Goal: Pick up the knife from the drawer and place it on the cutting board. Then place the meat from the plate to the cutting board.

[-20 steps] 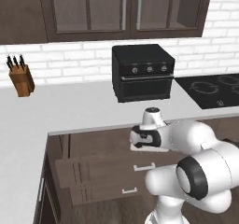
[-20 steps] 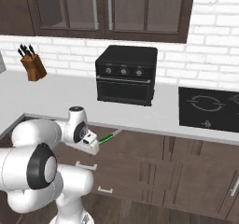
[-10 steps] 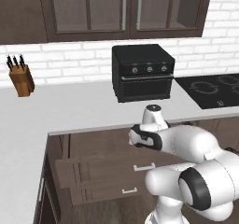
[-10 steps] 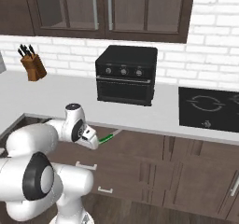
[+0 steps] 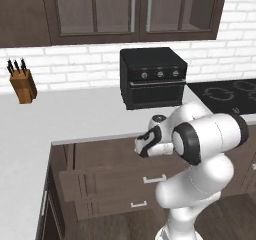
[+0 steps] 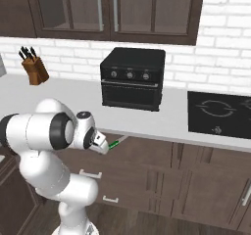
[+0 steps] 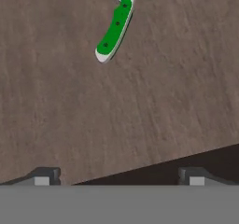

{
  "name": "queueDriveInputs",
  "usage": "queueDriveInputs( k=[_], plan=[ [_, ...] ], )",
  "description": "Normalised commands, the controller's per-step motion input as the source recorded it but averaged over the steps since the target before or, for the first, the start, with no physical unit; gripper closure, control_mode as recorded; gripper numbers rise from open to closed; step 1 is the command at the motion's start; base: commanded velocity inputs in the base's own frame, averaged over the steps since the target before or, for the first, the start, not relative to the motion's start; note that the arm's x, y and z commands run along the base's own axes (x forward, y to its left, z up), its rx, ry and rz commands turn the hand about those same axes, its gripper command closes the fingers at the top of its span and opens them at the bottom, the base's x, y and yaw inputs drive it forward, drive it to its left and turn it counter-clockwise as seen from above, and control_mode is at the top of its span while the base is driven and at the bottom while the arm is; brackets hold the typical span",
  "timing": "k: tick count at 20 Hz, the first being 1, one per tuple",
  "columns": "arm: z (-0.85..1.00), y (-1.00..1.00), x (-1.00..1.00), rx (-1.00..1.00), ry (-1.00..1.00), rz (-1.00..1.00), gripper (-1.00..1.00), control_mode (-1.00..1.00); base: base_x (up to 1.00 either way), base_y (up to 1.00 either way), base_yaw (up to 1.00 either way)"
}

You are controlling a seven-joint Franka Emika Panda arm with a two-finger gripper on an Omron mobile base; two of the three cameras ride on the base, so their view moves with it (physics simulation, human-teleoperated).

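The fingers are seen spread wide in the hand view, with nothing held between them; only the two dark tips show at the bottom. Beyond them the brown wooden floor of the drawer is laid out, and the knife is seen lying flat on it, well apart from the fingers, its green handle nearer and its silvery blade cut off by the top edge. In the right base view the knife is glimpsed just past the hand, under the edge of the bench. In the left base view the hand is held over the open drawer, which is pulled out below the pale bench. A black toaster oven is set on the bench behind the arm, a wooden knife block stands far to the left, and a black cooktop lies to the right.
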Motion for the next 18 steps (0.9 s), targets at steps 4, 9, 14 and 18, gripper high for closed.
queueDriveInputs(
  k=[4, 9, 14, 18],
  plan=[
    [-0.77, 0.0, 0.03, -0.04, 0.11, 0.0, -1.0, -1.0, 0.0, 0.0, 0.0],
    [-0.68, 0.0, -0.13, -0.02, 0.11, 0.01, -1.0, -1.0, 0.0, 0.0, 0.0],
    [-0.07, 0.0, -0.98, 0.01, 0.12, 0.0, -1.0, -1.0, 0.0, 0.0, 0.0],
    [0.0, 0.0, -1.0, 0.09, 0.27, 0.0, -1.0, -1.0, 0.0, 0.0, 0.0]
  ],
)
